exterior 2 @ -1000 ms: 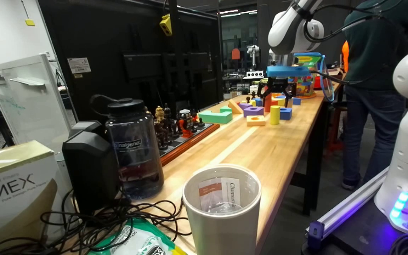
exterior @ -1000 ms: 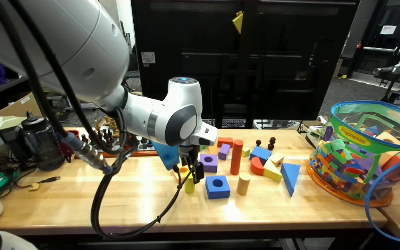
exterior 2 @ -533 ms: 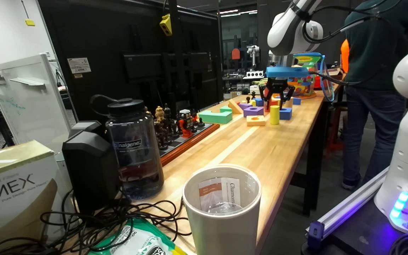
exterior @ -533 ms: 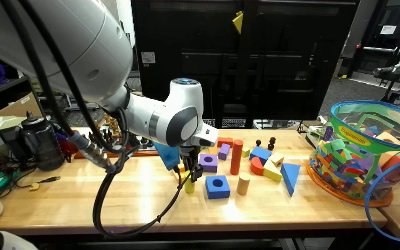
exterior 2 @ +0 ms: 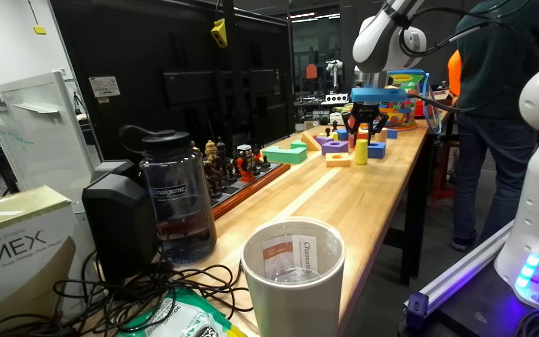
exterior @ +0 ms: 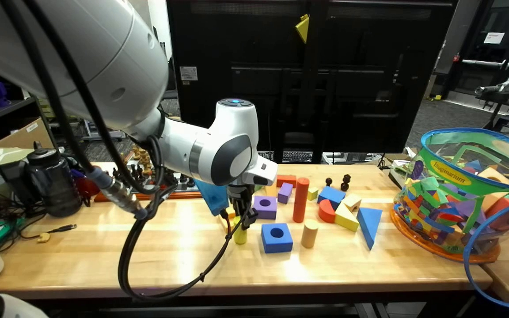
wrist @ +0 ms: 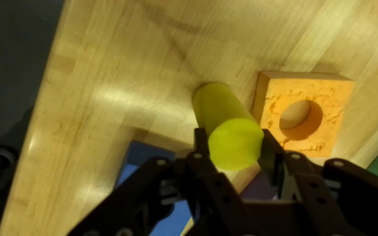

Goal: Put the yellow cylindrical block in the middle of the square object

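Observation:
The yellow cylindrical block (wrist: 236,144) stands upright on the table, its foot seemingly on the wood. My gripper (wrist: 235,139) is shut on its upper end, one finger against each side. In both exterior views the fingertips meet the top of the block (exterior 2: 361,153), and cables partly cover the block (exterior: 240,237). Three square blocks with round holes are near: an orange one (wrist: 333,98) right beside the cylinder, a blue one (exterior: 276,244) and a purple one (exterior 2: 335,149). Which of them is the square object I cannot tell. The orange block's hole holds nothing.
A tall red cylinder (exterior: 300,201) and a plain wooden cylinder (exterior: 309,234) stand close by. Further off lie a blue triangle (exterior: 370,223), a green block (exterior 2: 284,155) and a chessboard (exterior 2: 255,185). A clear bin of blocks (exterior: 449,221) stands at the table's end.
The jaws have gone from wide apart to closed around the yellow block. The block has shifted very slightly, and the arm has moved only a little.

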Available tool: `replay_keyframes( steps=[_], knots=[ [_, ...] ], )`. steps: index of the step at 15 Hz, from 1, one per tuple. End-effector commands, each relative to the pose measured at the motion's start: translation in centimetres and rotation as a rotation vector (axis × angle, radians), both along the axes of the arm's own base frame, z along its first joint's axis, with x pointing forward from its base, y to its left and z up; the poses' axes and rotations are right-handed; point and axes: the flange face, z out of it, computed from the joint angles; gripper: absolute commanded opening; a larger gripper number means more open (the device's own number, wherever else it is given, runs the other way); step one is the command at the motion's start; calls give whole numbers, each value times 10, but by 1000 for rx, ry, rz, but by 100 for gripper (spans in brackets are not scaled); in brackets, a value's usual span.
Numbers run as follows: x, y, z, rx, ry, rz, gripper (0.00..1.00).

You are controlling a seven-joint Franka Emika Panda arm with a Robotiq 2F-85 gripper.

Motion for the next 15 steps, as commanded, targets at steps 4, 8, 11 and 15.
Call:
replay_keyframes(
  steps=[4, 8, 11, 15],
  knots=[
    [-19, 33, 44, -76, 21, 76, 16],
    [-27, 56, 84, -198, -25, 140, 16],
    [-18, 65, 104, -231, -79, 198, 16],
    [-3, 68, 109, -219, -114, 258, 16]
  ],
)
